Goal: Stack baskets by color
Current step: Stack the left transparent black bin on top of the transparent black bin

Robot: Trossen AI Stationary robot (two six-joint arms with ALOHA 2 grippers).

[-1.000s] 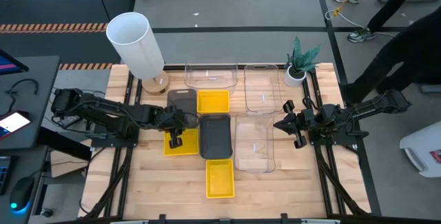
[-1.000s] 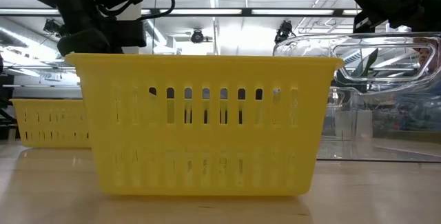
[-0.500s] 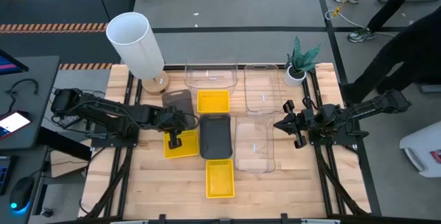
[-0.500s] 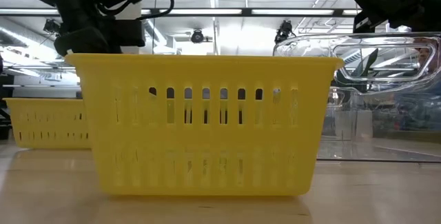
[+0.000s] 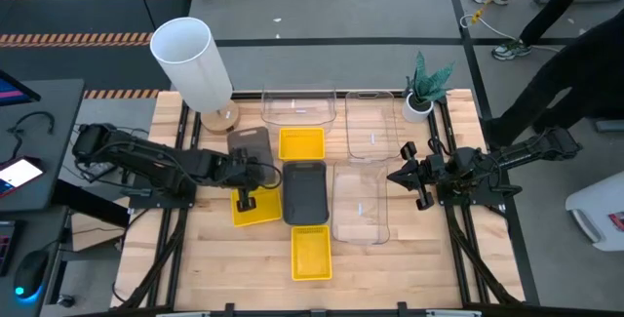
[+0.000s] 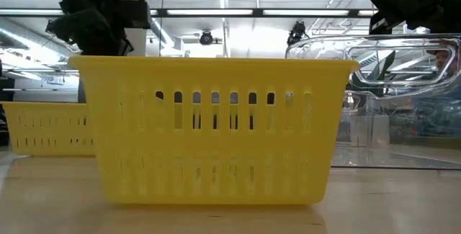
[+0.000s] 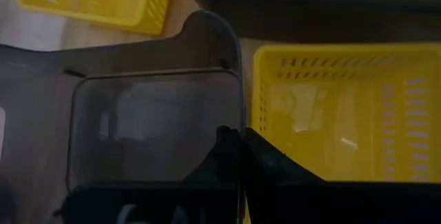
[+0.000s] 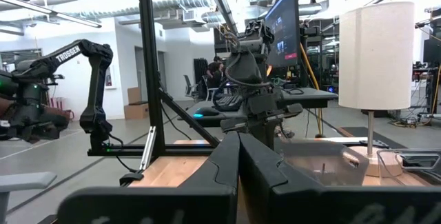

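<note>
My left gripper is shut on a dark grey basket at the table's left middle. A second dark grey basket lies at the centre. Yellow baskets sit at the far middle, just nearer than the left gripper and at the near edge. Clear baskets stand at the far side and at the centre right. My right gripper hovers shut over the table's right side and holds nothing. My left gripper holds the dark grey basket by its near-side rim, one finger inside the basket and one outside, next to the yellow basket. The fingers slant down from the table's left. Whether the basket's far end rests on the table, I cannot tell.
A tall white cylinder stands at the far left corner. A small potted plant stands at the far right. People stand beyond the table's right edge. Bare wood shows along the near edge on both sides of the nearest yellow basket.
My left gripper has risen a little with the dark grey basket. The basket has turned slightly and shifted toward the table's left edge. The yellow basket just near of it has slid a little toward the left edge too.
</note>
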